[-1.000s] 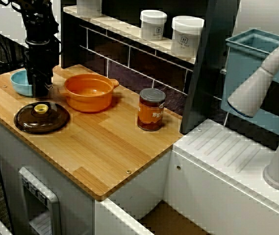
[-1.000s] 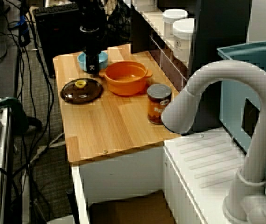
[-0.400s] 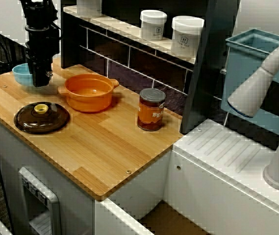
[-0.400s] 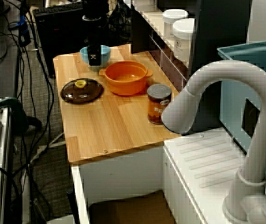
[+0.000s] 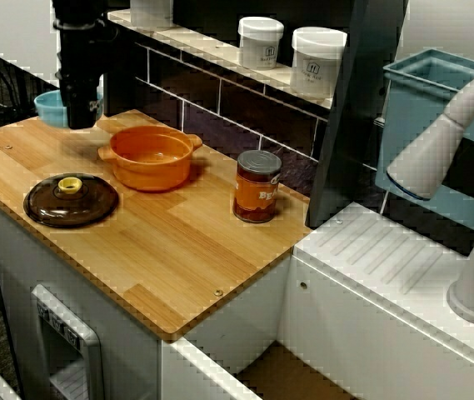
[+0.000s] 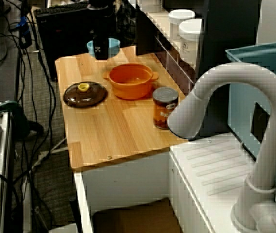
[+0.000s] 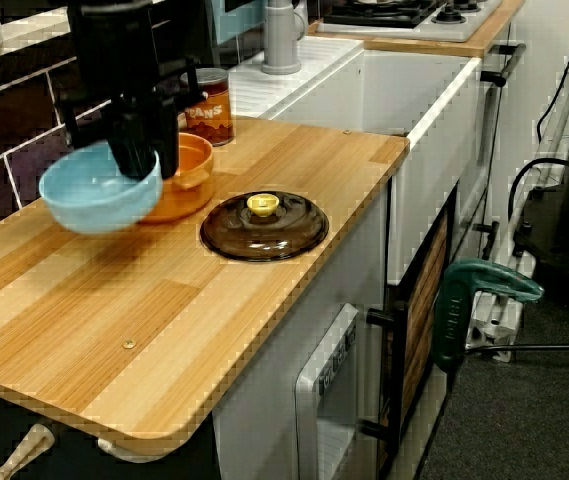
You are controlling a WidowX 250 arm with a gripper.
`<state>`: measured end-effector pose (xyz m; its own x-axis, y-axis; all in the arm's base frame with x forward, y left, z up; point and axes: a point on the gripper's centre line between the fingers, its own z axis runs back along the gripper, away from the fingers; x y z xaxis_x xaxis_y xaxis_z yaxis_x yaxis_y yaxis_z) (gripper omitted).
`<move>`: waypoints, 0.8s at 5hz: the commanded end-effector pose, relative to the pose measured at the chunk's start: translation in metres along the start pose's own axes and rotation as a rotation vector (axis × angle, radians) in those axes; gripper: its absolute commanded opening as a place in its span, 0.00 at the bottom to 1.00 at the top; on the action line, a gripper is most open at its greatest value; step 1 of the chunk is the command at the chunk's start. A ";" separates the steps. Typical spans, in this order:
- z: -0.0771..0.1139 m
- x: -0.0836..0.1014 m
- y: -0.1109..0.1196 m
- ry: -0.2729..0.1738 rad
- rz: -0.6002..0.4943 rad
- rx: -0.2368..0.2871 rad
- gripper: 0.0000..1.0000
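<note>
A light wooden desk (image 5: 178, 250) ran along a wall of dark tiles (image 5: 245, 108), and a white sink unit (image 5: 386, 258) with a pale curved tap (image 5: 445, 142) stood at one end. Behind the sink sat a teal bin (image 5: 424, 92). A shelf (image 5: 220, 58) over the tiles carried three white jars (image 5: 261, 42). In the view from above the tap, cables (image 6: 11, 73) trailed over the grey floor beside the desk. The view from the desk's open end showed a stove (image 7: 404, 12) further back.

The black arm (image 5: 78, 58) came down at the end of the desk away from the sink. Its jaws were pinched narrow on the rim of a light blue bowl (image 7: 99, 190). The bowl was tilted and clear of the wood, with its shadow below it. Just beside it stood an orange pot (image 5: 151, 156), with no lid on. A brown glass lid (image 5: 71, 200) with a yellow knob lay flat near the front edge. A can (image 5: 257, 186) stood upright nearer the sink, well apart from the bowl.

The can's orange label showed "BE" in the view from beside the tap; the rest was unreadable. Two of the jars bore a small dark logo, too small to read. A white mark showed on the black body just above the jaws.
</note>
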<state>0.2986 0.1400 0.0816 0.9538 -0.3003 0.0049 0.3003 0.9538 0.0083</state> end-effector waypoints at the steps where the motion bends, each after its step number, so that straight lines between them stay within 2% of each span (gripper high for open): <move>1: 0.045 0.006 -0.010 -0.075 -0.069 0.075 0.00; 3: 0.069 0.011 -0.024 -0.079 -0.139 0.072 0.00; 4: 0.080 0.015 -0.043 -0.091 -0.200 0.089 0.00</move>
<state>0.3055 0.0938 0.1422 0.8746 -0.4827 0.0452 0.4799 0.8752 0.0608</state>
